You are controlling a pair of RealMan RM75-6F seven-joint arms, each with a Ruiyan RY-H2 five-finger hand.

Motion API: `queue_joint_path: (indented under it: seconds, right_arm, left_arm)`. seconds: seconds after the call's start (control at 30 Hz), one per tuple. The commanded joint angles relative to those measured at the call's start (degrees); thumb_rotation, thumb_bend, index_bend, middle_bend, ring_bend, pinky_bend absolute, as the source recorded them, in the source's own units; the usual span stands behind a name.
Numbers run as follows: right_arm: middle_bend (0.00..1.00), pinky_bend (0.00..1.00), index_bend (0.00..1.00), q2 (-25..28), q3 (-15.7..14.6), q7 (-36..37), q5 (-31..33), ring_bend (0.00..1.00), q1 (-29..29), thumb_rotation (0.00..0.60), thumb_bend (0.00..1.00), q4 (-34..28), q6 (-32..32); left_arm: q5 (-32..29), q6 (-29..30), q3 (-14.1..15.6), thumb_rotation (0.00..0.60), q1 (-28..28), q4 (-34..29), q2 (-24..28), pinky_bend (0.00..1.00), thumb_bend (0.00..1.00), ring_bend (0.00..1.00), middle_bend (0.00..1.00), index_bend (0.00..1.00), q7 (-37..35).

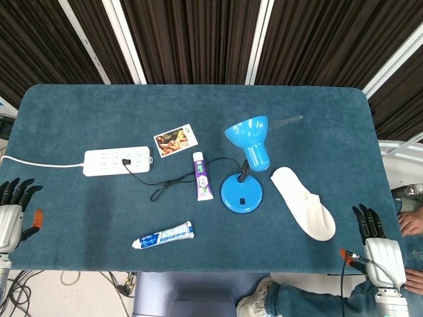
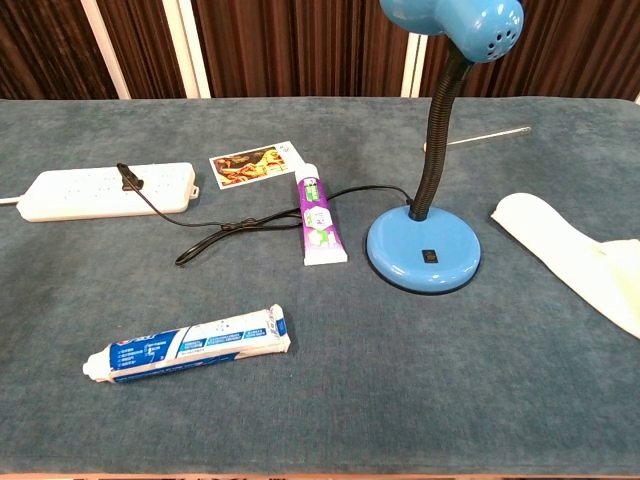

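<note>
We see the left hand (image 1: 13,214) and right hand (image 1: 380,247) empty, fingers apart, off the tabletop's (image 1: 79,112) near corners. The white slipper (image 1: 305,211) is nearest the right hand. A hasty reach could knock the blue lamp (image 1: 246,165) or snag its cord (image 1: 172,185).

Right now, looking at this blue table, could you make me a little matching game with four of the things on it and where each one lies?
Things:
1. white power strip
2. blue desk lamp with round base
3. white slipper
4. blue-and-white toothpaste tube

Places:
A. nearest the front edge, left of centre
B. right side, closest to the right robot hand
C. left side, with a black plug in it
D. centre, just right of the purple-and-white tube

Pairs: 1-C, 2-D, 3-B, 4-A
</note>
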Motion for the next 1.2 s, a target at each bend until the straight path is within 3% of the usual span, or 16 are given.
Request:
queue_joint_path:
  seconds: [0.03, 0.3, 0.37, 0.5, 0.63, 0.73, 0.8, 1.0, 1.2]
  right_arm:
    - [0.07, 1.00, 0.00, -0.25, 0.21, -0.06, -0.07, 0.05, -0.10, 0.600, 0.24, 0.26, 0.17]
    - [0.07, 1.00, 0.00, -0.57, 0.00, 1.06, -1.70, 0.11, -0.07, 0.600, 0.24, 0.26, 0.65]
    - [0.07, 1.00, 0.00, -0.61, -0.38, 1.34, -2.47, 0.14, -0.03, 0.600, 0.28, 0.00, 0.62]
    - [0.09, 1.00, 0.00, 0.31, -1.55, -0.64, -4.47, 0.26, 1.45, 0.600, 0.36, -2.06, -2.21]
    - [0.24, 1.00, 0.00, 1.55, -0.95, -4.94, -5.18, 0.43, 4.90, 0.600, 0.39, -6.11, -7.43]
    - [0.40, 1.00, 0.00, 1.01, 1.14, -8.02, -3.06, 0.54, 7.50, 0.600, 0.44, -9.51, -11.08]
    - [0.46, 1.00, 0.00, 0.12, 2.55, -10.51, -0.58, 0.58, 9.37, 0.600, 0.47, -11.28, -14.17]
    - [0.50, 1.00, 0.00, -2.49, 4.87, -16.86, 7.45, 0.63, 14.36, 0.600, 0.51, -14.42, -23.23]
    - [0.55, 1.00, 0.00, -6.85, 5.54, -24.66, 13.68, 0.66, 18.13, 0.600, 0.53, -14.95, -28.19]
  left_arm:
    - [-0.01, -0.12, 0.05, 0.600, -0.03, 0.15, -0.07, 0.00, 0.53, 0.01, 0.10, 0.22, 0.11]
    - [0.05, -0.03, 0.02, 0.600, -0.02, 0.01, -0.13, 0.00, 0.53, 0.01, 0.10, 0.22, 0.13]
    - [0.09, 0.09, -0.03, 0.600, 0.00, -0.02, -0.14, 0.00, 0.53, 0.01, 0.10, 0.22, 0.06]
    - [0.40, 0.57, -0.25, 0.600, -0.01, 0.21, -0.36, 0.00, 0.53, 0.01, 0.10, 0.22, -0.13]
    - [0.45, 0.71, -0.31, 0.600, 0.01, 0.34, -0.48, 0.00, 0.53, 0.01, 0.10, 0.22, -0.26]
    - [0.55, 0.91, -0.37, 0.600, 0.05, 0.38, -0.52, 0.00, 0.53, 0.01, 0.10, 0.22, -0.37]
    - [0.52, 0.91, -0.39, 0.600, 0.06, 0.41, -0.51, 0.00, 0.53, 0.01, 0.10, 0.21, -0.46]
    - [0.27, 0.71, -0.49, 0.600, 0.02, 0.42, -0.48, 0.00, 0.53, 0.01, 0.10, 0.21, -0.79]
    - [0.16, 0.46, -0.47, 0.600, -0.05, 0.40, -0.44, 0.00, 0.53, 0.01, 0.10, 0.21, -0.77]
